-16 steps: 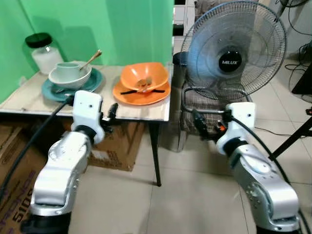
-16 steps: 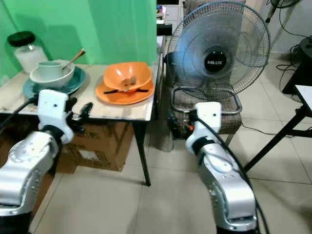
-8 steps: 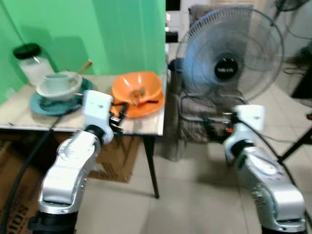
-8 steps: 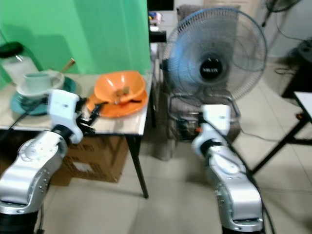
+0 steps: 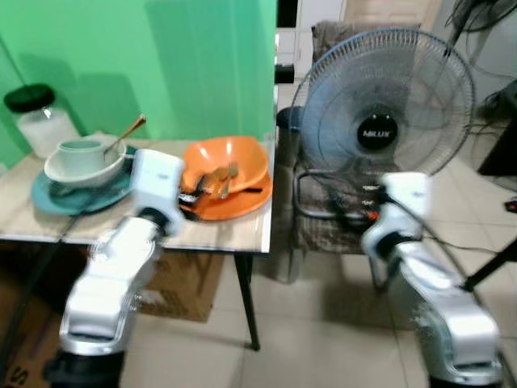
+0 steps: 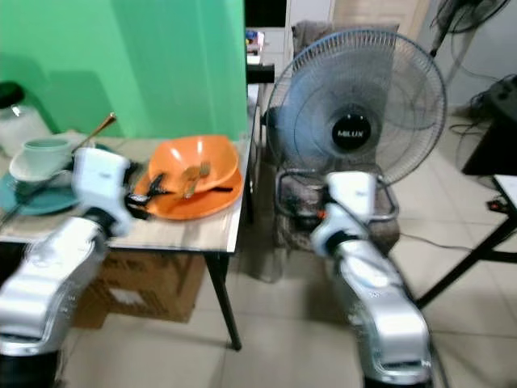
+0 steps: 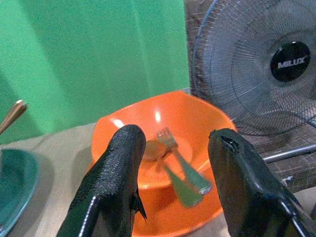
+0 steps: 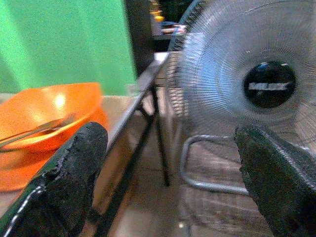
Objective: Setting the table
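An orange bowl sits on an orange plate at the right end of the table, with a fork and a spoon lying inside it. At the left end, a teal plate carries a pale bowl with a cup and a gold-handled spoon. My left gripper is open, well above the table and just short of the orange bowl's near side. My right gripper is open and empty, held off the table's right edge in front of the fan.
A standing fan rests on a chair right of the table. A jar with a black lid stands at the table's back left. A cardboard box lies under the table. A black frame leg crosses the far right floor.
The camera has shifted and come closer to the table. My left gripper has reached forward from the table's front edge to the orange plate and bowl.
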Controlling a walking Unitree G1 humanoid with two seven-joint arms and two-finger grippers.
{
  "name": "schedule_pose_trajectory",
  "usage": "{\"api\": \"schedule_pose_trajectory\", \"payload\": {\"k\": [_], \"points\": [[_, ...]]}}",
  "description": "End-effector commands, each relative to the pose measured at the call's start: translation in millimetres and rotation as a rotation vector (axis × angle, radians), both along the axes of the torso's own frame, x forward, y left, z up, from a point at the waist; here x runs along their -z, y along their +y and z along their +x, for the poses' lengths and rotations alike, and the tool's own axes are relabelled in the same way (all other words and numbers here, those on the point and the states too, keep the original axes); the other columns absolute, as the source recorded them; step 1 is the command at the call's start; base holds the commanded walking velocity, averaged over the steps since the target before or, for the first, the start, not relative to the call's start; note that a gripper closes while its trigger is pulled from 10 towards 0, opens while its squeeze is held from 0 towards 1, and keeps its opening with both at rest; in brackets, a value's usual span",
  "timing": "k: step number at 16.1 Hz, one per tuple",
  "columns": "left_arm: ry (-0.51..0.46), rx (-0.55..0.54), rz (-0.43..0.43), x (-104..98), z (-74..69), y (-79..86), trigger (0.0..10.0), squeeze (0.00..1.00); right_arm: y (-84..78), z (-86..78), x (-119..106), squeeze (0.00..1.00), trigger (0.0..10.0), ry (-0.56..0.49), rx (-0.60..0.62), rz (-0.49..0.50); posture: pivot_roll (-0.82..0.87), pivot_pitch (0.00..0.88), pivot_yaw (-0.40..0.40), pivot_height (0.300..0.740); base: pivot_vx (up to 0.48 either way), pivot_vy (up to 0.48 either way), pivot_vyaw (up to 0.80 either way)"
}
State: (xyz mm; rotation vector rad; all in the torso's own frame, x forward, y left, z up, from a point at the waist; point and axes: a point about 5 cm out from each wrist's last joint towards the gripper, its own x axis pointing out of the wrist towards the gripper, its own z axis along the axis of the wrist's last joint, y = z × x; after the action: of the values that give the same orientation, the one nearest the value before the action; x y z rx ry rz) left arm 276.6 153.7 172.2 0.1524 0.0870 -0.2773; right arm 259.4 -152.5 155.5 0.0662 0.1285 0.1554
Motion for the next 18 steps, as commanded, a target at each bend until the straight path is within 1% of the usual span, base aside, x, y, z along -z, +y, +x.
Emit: {"api": "schedule_pose_trajectory", "payload": {"k": [1, 3, 5, 9, 10, 11, 13, 14, 16, 18], "points": [[-0.013, -0.032, 0.018, -2.9, -1.6, 9.6, 10.0, 0.0, 9.5, 2.5, -4.7, 0.0, 10.0, -0.015, -0.043, 0.021, 0.08, 0.0, 0.019, 0.74, 0.401, 0.0, 0.0], [-0.013, -0.042, 0.024, -2.7, -4.3, 12.0, 10.0, 0.0, 11.7, 4.1, -5.2, 0.0, 10.0, -0.018, -0.061, 0.012, 0.09, 0.0, 0.007, 0.74, 0.396, 0.0, 0.0], [-0.018, -0.049, 0.046, -3.2, -7.5, 15.0, 10.0, 0.0, 17.2, 7.0, -7.9, 0.0, 10.0, -0.037, -0.107, -0.019, 0.1, 0.0, -0.002, 0.74, 0.396, 0.0, 0.8], [-0.02, -0.001, 0.084, -4.4, -13.6, 11.2, 10.0, 0.0, 24.5, 5.0, -6.5, 0.0, 10.0, -0.024, -0.208, -0.011, 0.11, 0.0, -0.007, 0.74, 0.359, 0.0, 0.8], [-0.022, -0.001, 0.106, -3.8, -13.2, 11.2, 10.0, 0.0, 24.3, 4.4, -5.1, 0.0, 10.0, -0.013, -0.236, -0.014, 0.11, 0.0, -0.005, 0.74, 0.0, 0.0, 0.42], [-0.028, 0.006, 0.098, -4.2, -12.6, 10.9, 10.0, 0.0, 22.0, 5.3, -3.9, 0.0, 10.0, 0.001, -0.228, 0.005, 0.11, 0.0, -0.003, 0.74, 0.0, 0.0, 0.0], [-0.024, 0.038, 0.105, -5.1, -12.6, 9.0, 10.0, 0.0, 15.6, 8.7, -3.7, 0.0, 10.0, 0.012, -0.203, 0.006, 0.11, 0.0, 0.003, 0.74, 0.0, 0.0, 0.0], [-0.015, 0.066, 0.114, -4.4, -14.6, 7.6, 10.0, 0.0, 10.3, 11.8, -6.4, 0.0, 10.0, 0.006, -0.173, 0.02, 0.1, 0.0, 0.008, 0.74, 0.0, 0.0, 0.0], [-0.007, 0.083, 0.122, -2.9, -17.0, 6.9, 10.0, 0.0, 5.3, 15.3, -9.8, 0.0, 10.0, 0.0, -0.141, 0.034, 0.1, 0.0, 0.011, 0.74, 0.0, 0.0, 0.0], [0.011, 0.1, 0.128, -0.2, -17.5, 6.6, 10.0, 0.0, -3.1, 22.2, -8.2, 0.0, 10.0, 0.063, -0.07, 0.055, 0.1, 0.0, 0.015, 0.74, 0.0, 0.0, 0.0]]}}
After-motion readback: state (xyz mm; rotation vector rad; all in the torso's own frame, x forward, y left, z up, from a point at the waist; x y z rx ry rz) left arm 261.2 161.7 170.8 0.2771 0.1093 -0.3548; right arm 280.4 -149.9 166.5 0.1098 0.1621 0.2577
